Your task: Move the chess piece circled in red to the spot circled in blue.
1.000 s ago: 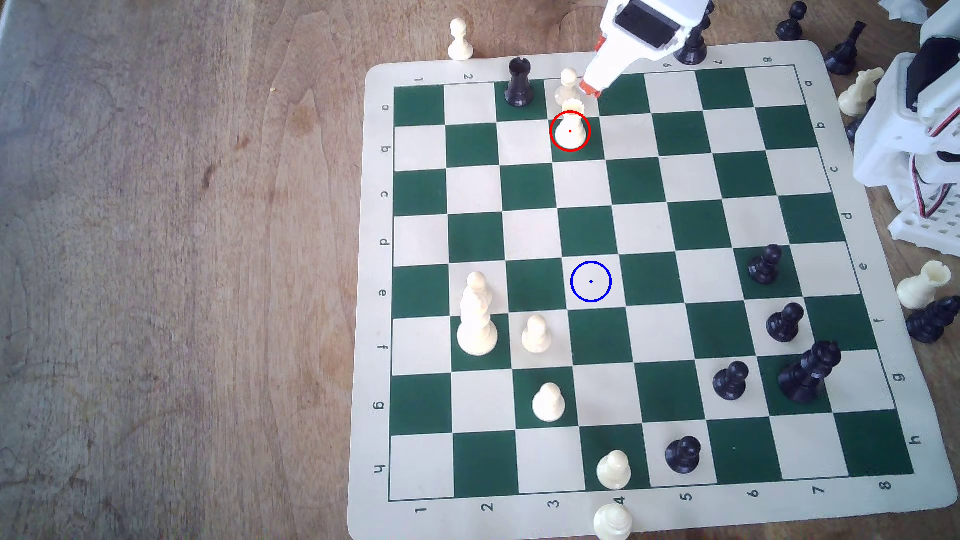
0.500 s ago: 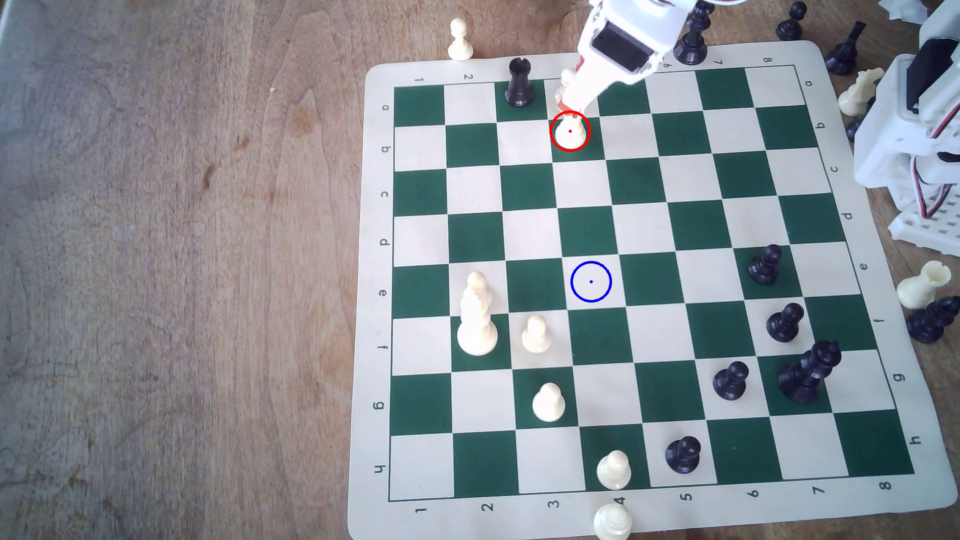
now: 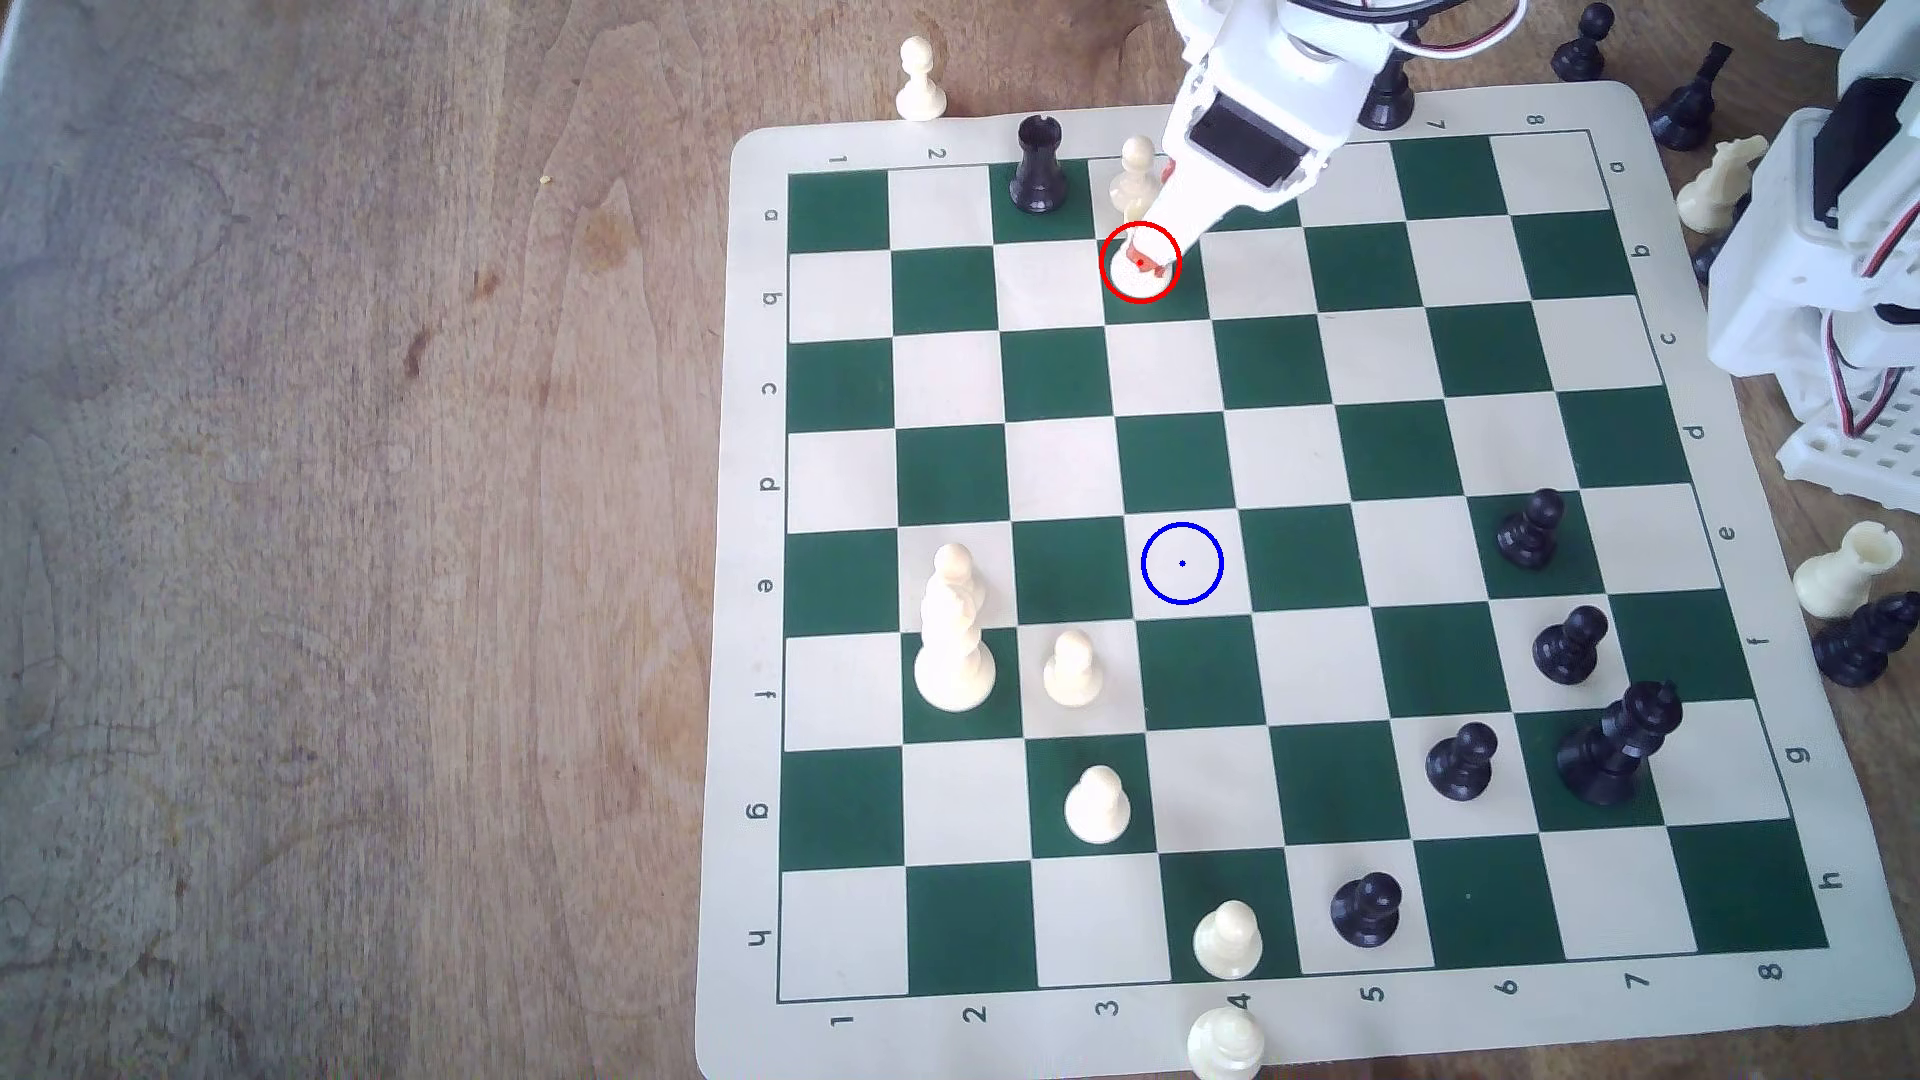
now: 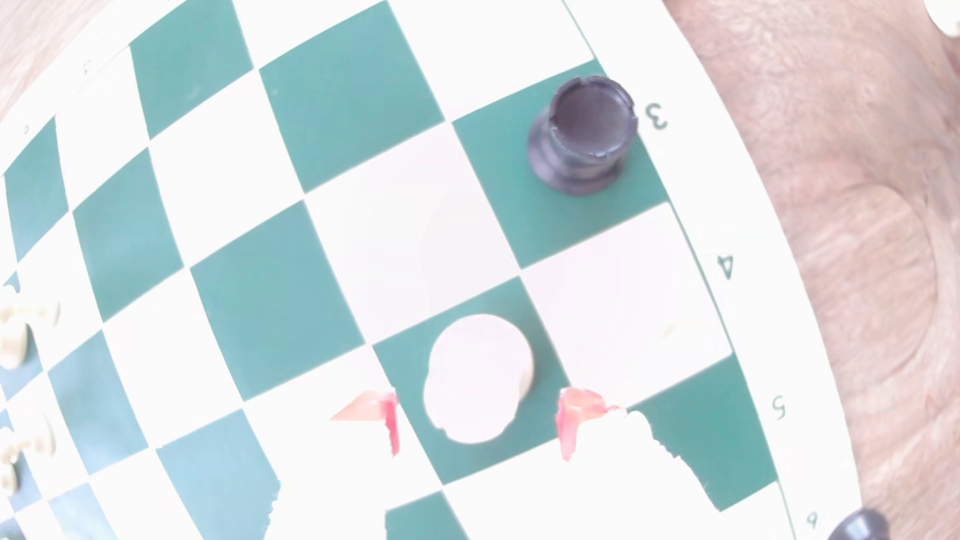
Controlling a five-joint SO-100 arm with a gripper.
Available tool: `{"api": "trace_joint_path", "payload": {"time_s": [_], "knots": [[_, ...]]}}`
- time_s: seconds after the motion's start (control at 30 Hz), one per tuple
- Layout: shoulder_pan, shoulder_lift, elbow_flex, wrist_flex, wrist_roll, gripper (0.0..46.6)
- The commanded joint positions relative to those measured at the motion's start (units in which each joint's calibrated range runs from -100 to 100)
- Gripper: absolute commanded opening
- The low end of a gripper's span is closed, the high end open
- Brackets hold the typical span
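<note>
The chess piece circled in red, a small cream rook (image 3: 1127, 278), stands on a green square in row b under the red ring. My gripper (image 3: 1147, 260) reaches it from the board's far edge, and its red-tipped fingers cover the rook's top. In the wrist view the rook (image 4: 475, 379) is washed out to a pale blob between the two red fingertips (image 4: 392, 423). A strip of green square shows on each side, so the gripper (image 4: 480, 423) is open around it. The spot circled in blue (image 3: 1182, 563) is a bare cream square in row e, three rows nearer the camera.
A cream pawn (image 3: 1136, 166) stands just behind the rook, and a black rook (image 3: 1039, 166) (image 4: 584, 135) is one square to the pawn's left in the exterior view. Other cream pieces (image 3: 1072, 670) and black pieces (image 3: 1530, 530) sit in the nearer rows. The arm's base (image 3: 1829, 260) is off the board's right edge.
The gripper has come down from the board's far edge, past the pawn, onto the red-ringed rook. The rook has not moved.
</note>
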Motion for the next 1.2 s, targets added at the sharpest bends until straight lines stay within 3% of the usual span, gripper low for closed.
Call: {"api": "trace_joint_path", "payload": {"time_s": [0.0, 0.37, 1.17], "knots": [[-0.5, 0.3, 0.1, -3.3, -0.4, 17.2], [-1.9, 0.3, 0.6, -5.0, -1.8, 16.3], [-0.9, 1.0, 2.2, -9.0, -1.2, 12.9]]}}
